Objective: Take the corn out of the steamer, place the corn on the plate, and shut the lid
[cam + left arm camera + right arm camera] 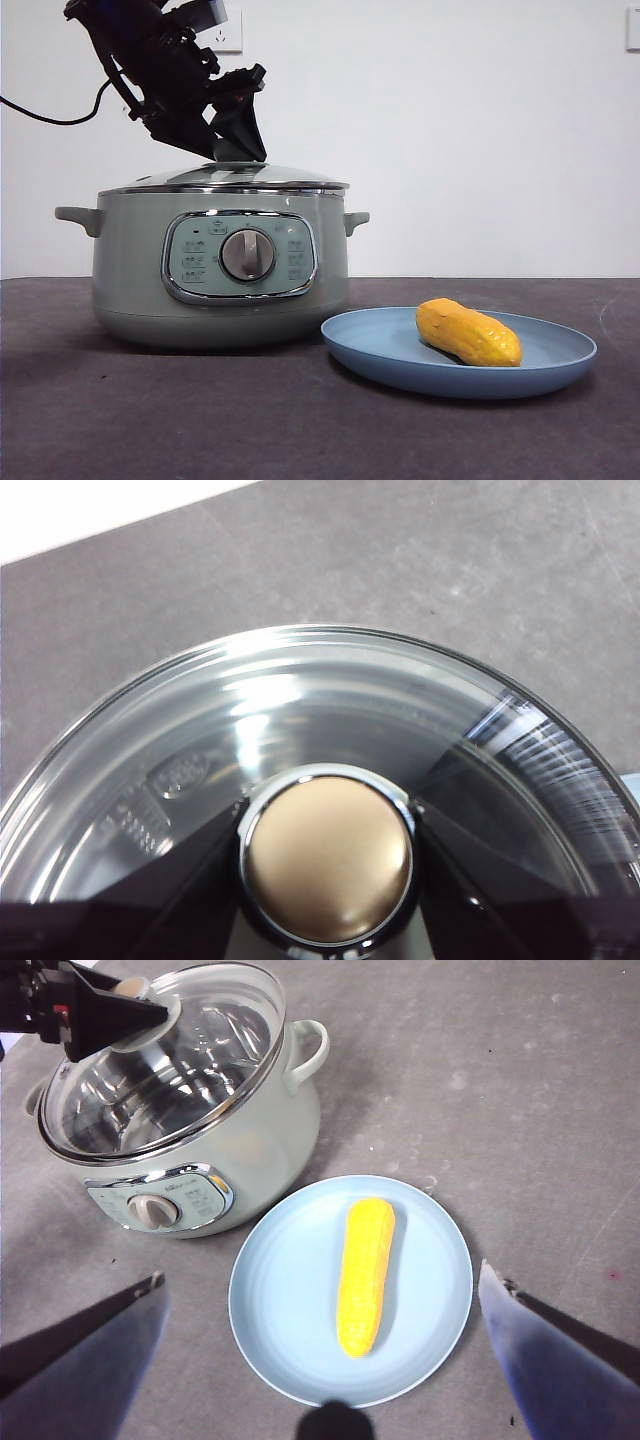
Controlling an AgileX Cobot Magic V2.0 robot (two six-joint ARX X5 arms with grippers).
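The left gripper (328,855) has its fingers (190,890) clamped on the knob of the lid (228,176), which sits on the steamer (215,265). The corn (467,333) already lies on the plate (380,352) just beside the steamer. The closing step looks nearly done; next comes letting go and lifting straight up. The right gripper (320,1300) hovers above the plate, fingers wide apart. Nothing on the table (150,420) obstructs.

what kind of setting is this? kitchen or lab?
Likely a lab test bench, not a kitchen: a bare dark table, a plain white wall with a socket, and only a steamer and plate set out.
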